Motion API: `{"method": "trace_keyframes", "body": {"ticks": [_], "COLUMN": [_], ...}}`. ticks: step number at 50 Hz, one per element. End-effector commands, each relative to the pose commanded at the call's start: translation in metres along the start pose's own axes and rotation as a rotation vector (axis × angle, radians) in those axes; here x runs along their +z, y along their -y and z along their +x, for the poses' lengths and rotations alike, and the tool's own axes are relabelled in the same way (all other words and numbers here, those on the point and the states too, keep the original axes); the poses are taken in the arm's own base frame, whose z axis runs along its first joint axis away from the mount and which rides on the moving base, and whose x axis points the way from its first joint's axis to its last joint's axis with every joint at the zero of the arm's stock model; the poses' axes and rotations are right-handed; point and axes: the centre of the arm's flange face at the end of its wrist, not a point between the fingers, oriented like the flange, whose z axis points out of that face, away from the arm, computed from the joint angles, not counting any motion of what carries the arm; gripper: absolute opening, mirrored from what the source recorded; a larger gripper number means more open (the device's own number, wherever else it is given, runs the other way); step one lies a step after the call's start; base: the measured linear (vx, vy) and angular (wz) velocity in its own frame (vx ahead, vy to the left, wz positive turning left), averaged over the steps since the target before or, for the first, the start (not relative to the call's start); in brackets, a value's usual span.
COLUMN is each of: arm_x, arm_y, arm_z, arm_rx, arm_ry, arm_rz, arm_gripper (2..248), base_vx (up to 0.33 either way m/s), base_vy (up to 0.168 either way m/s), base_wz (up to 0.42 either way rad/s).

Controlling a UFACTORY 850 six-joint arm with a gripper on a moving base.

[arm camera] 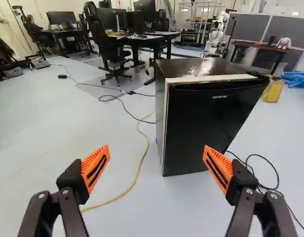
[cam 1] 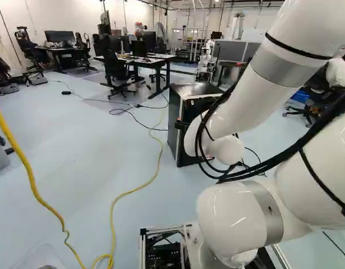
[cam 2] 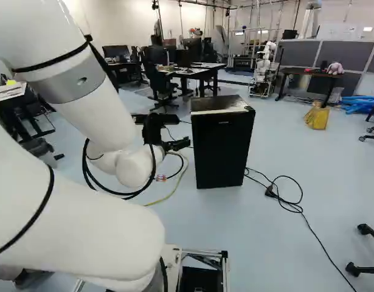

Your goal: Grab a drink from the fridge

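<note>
My gripper (cam 2: 182, 143) points ahead from the wrist, just left of the fridge in the right base view. Seen from the wrist, the gripper (arm camera: 156, 168) stands wide open with nothing between its orange pads. A small black fridge (arm camera: 211, 118) stands upright on the floor ahead of the fingers, its door closed. The same fridge (cam 2: 223, 146) is right of the arm in the right base view; in the left base view the arm covers part of it. No drink can be seen.
A yellow cable (cam 1: 155, 174) runs over the floor on the fridge's left. A black cord (cam 2: 290, 198) lies coiled on its right. Farther back are desks (cam 1: 155, 59) with chairs, another robot (cam 2: 263, 70) and a yellow bag (cam 2: 317, 115).
</note>
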Motion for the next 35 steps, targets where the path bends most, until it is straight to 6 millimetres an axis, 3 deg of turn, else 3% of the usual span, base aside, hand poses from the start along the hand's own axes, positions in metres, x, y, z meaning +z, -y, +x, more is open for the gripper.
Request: {"method": "trace_keyframes", "body": {"ticks": [35], "arm_x": [0.0000], "arm_y": [0.0000], "arm_z": [0.0000], "arm_rx": [0.000], "arm_ry": [0.000], "arm_rz": [0.000], "arm_gripper": [247], "base_vx": [0.070], "base_vy": [-0.030], "base_wz": [0.129]}}
